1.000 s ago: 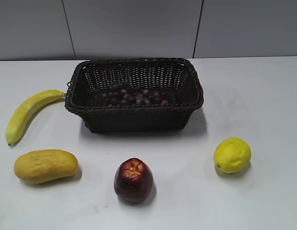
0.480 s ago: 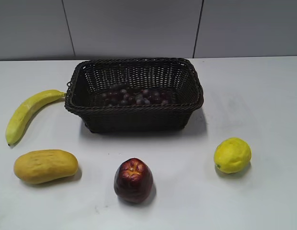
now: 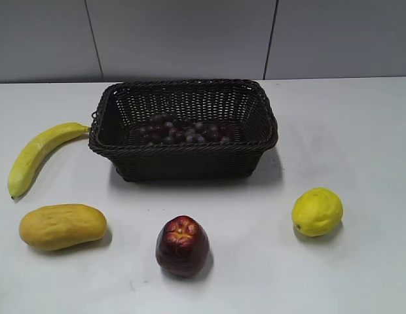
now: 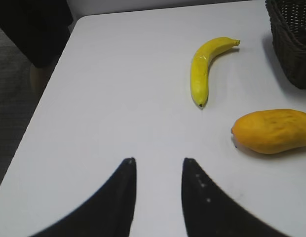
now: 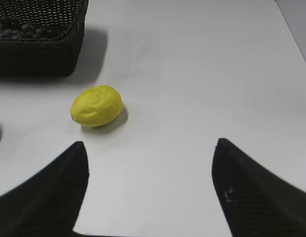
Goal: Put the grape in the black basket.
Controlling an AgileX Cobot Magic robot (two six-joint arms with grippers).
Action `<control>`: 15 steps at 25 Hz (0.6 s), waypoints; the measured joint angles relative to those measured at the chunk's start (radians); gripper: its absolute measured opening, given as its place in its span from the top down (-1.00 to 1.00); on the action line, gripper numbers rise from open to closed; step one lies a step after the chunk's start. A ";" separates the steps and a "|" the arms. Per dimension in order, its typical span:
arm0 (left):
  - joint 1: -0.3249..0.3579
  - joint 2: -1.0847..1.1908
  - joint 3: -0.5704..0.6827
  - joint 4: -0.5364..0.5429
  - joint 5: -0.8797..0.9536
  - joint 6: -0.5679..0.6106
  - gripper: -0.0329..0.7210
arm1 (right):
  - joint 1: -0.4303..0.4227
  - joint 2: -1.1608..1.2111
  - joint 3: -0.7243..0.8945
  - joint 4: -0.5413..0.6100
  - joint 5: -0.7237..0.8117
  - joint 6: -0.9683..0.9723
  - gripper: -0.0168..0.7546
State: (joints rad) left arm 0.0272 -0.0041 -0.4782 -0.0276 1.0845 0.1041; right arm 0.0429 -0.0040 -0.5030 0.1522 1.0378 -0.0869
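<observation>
The bunch of dark red-purple grapes (image 3: 183, 131) lies inside the black woven basket (image 3: 183, 149) at the back middle of the table. In the right wrist view the grapes (image 5: 17, 30) show in the basket's corner (image 5: 44, 54) at the top left. The basket's edge also shows in the left wrist view (image 4: 291, 44) at the top right. My left gripper (image 4: 158, 160) is open and empty over bare table, far left of the basket. My right gripper (image 5: 150, 145) is wide open and empty, near the lemon. Neither gripper shows in the exterior view.
A banana (image 3: 36, 154) lies left of the basket. A yellow mango (image 3: 62, 226) lies at the front left, a dark red apple (image 3: 182, 246) at the front middle and a lemon (image 3: 317, 211) at the front right. The table's left edge (image 4: 49, 89) shows in the left wrist view.
</observation>
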 joint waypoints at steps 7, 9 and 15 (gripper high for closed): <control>0.000 0.000 0.000 0.000 0.000 0.000 0.29 | 0.000 -0.002 0.000 0.003 0.000 0.000 -0.57; 0.000 0.000 0.000 0.000 0.000 0.000 0.29 | 0.000 -0.002 0.000 0.003 0.000 0.000 -0.57; 0.000 0.000 0.000 0.000 0.000 0.000 0.29 | 0.000 -0.002 0.000 0.004 0.000 0.000 -0.57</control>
State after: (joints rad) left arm 0.0272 -0.0041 -0.4782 -0.0276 1.0845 0.1041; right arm 0.0429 -0.0062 -0.5030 0.1557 1.0378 -0.0869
